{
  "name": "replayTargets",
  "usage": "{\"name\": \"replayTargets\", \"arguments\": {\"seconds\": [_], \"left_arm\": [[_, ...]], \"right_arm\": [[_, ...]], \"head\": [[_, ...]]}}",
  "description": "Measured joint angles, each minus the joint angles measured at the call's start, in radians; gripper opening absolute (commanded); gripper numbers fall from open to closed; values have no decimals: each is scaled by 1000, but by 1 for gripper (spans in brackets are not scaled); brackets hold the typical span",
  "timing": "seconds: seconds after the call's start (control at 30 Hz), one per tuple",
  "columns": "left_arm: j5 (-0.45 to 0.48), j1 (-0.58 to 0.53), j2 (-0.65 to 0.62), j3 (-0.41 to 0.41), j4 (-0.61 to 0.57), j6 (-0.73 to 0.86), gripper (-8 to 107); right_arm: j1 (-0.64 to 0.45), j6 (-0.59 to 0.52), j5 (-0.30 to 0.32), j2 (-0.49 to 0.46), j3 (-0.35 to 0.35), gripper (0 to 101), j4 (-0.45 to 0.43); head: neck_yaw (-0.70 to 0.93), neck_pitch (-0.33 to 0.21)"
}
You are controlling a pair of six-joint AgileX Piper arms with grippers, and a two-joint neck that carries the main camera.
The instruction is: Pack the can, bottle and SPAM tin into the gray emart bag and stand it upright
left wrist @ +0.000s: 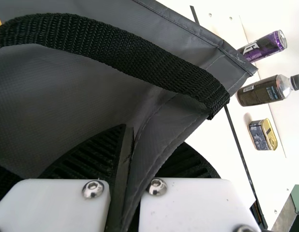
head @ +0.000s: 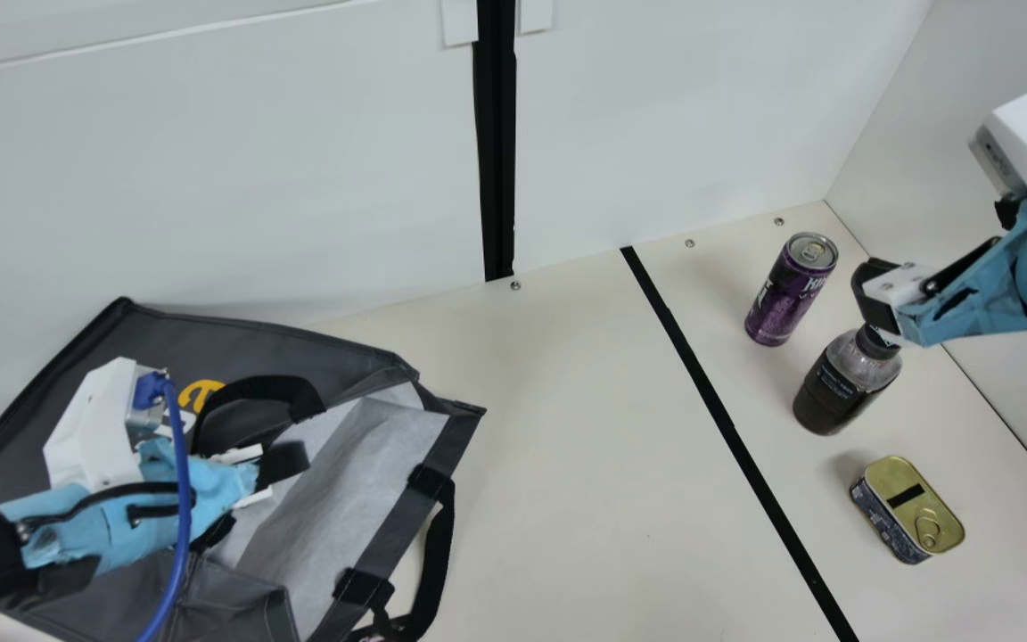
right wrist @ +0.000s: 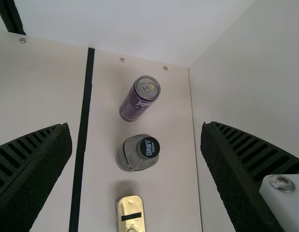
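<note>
My left gripper (head: 283, 462) is at the mouth of the gray bag (head: 335, 357), which lies on its side with its pale lining showing. In the left wrist view the left gripper (left wrist: 140, 150) pinches the edge of the bag (left wrist: 91, 92), one finger partly behind the cloth. The right gripper (head: 875, 294) hangs above the bottle (head: 839, 383); in the right wrist view the right gripper (right wrist: 136, 128) has its fingers wide apart, holding nothing. The purple can (head: 790, 290) and the bottle stand upright. The SPAM tin (head: 907, 510) rests nearer the front.
A black strip (head: 727, 428) runs along the table (head: 585, 464) between the bag and the three items. White walls (head: 255, 178) rise behind and at the right. The bag's black handle (head: 442, 553) loops out onto the table.
</note>
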Motion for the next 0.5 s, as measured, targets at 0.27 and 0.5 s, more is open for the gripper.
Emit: {"name": "replayTargets", "arguments": {"seconds": [0.27, 0.5], "left_arm": [[0, 0, 0, 0, 0, 0, -8], [0, 0, 0, 0, 0, 0, -8]], "right_arm": [[4, 50, 11, 40, -54, 95, -45], [13, 81, 12, 85, -91, 95, -88]], "head": [[0, 0], [0, 0]]}}
